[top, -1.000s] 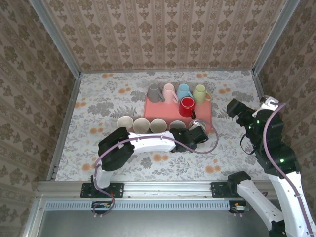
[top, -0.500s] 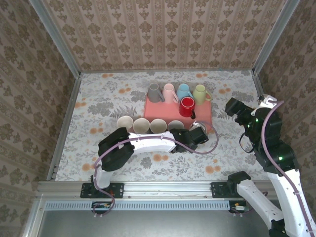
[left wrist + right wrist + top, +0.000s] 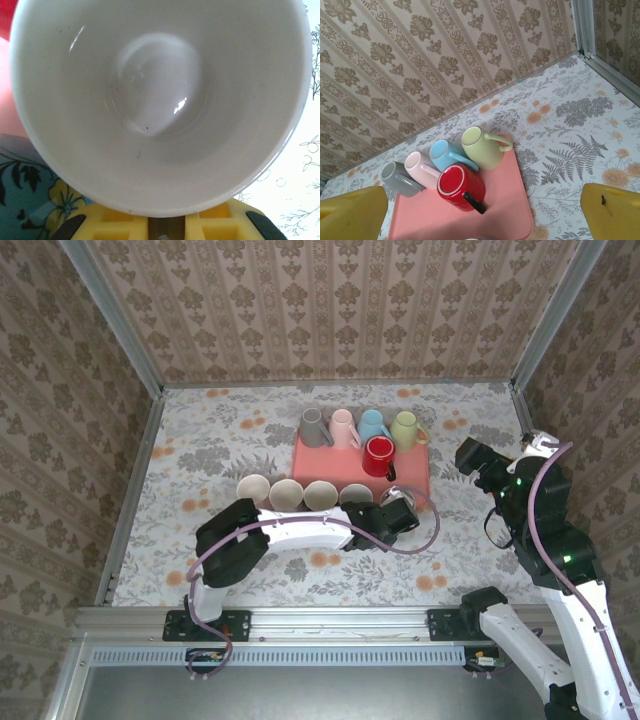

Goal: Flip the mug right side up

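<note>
left hand (image 3: 166,220) clamped on handle of white mug (image 3: 155,100), mouth looks up, so you're nearly done: set down, let go. right hand (image 3: 482,212) wide open, empty, red mug (image 3: 461,187) ahead of it.

Camera layout: one fixed overview, two wrist cameras.

The top external camera sits above and behind the arm bases and looks steeply down over the whole table (image 3: 200,440), with the pink tray (image 3: 410,478) at middle distance. The left wrist camera is pressed very close to the cream mug (image 3: 160,100) and looks straight into its mouth, its own yellow fingers (image 3: 110,225) along the bottom edge. The right wrist camera hangs higher and farther back, looking obliquely down toward the back wall (image 3: 420,60), with yellow fingers (image 3: 350,215) in both lower corners. It shares the tray and the red mug (image 3: 461,187) with the overview.
</note>
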You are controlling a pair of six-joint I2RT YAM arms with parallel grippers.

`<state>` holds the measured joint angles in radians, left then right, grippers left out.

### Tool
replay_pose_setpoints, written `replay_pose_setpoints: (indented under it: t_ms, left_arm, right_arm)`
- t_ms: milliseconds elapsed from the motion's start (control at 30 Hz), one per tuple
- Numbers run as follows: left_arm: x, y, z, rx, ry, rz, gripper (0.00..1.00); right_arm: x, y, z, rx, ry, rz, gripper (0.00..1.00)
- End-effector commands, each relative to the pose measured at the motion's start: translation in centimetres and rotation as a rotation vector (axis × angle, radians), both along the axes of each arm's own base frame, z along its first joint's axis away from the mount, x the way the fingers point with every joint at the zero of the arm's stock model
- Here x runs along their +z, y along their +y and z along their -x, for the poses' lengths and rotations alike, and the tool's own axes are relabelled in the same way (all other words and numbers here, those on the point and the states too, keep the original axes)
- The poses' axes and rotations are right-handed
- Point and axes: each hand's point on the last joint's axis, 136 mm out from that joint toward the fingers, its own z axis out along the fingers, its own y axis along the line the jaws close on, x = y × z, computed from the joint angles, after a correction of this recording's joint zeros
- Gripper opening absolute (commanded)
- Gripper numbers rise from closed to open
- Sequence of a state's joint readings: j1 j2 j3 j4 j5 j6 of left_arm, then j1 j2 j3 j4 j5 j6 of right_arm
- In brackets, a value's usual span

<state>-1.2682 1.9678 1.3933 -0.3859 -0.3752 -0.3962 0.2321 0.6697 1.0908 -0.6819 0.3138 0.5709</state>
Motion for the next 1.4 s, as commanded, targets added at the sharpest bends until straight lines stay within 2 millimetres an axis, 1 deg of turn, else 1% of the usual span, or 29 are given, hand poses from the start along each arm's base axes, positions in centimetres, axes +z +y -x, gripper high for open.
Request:
replay_pose_setpoints:
  t_ms: [0, 400, 633, 800, 933, 1000, 1133, 1233, 1367]
  left_arm:
    - [2.6, 0.2, -0.3, 0.006, -0.023, 0.052, 0.13]
    - [4.4, 0.4, 0.7, -0.024, -0.011, 0.065, 0.13]
    - [3.4, -0.1, 1.0, -0.053, 0.026, 0.054, 0.14]
    - [3.1, -0.3, 1.0, -0.058, 0.041, 0.048, 0.18]
    - [2.7, -0.3, 0.9, -0.056, 0.044, 0.037, 0.29]
    - [2.6, -0.2, 0.9, -0.054, 0.043, 0.031, 0.32]
    - [2.4, 0.2, 0.7, -0.041, 0.034, 0.014, 0.34]
    - [2.7, 0.3, 0.7, -0.044, 0.025, 0.021, 0.35]
    - [4.3, 0.4, 0.8, -0.068, 0.0, 0.049, 0.35]
  right_arm:
    - [0.3, 0.3, -0.1, 0.017, -0.013, 0.013, 1.0]
    - [0.5, 0.4, -0.2, 0.025, -0.022, 0.018, 1.0]
    - [0.2, 0.4, -0.4, 0.025, -0.017, 0.017, 1.0]
    - [0.3, 0.4, -0.4, 0.026, -0.018, 0.022, 1.0]
    - [0.2, 0.4, -0.4, 0.025, -0.017, 0.023, 1.0]
    - [0.1, 0.4, -0.4, 0.026, -0.014, 0.025, 1.0]
    - [0.2, 0.4, -0.4, 0.027, -0.016, 0.028, 1.0]
    - [0.2, 0.5, -0.5, 0.032, -0.015, 0.03, 1.0]
    - [0.2, 0.9, -0.5, 0.057, -0.015, 0.03, 1.0]
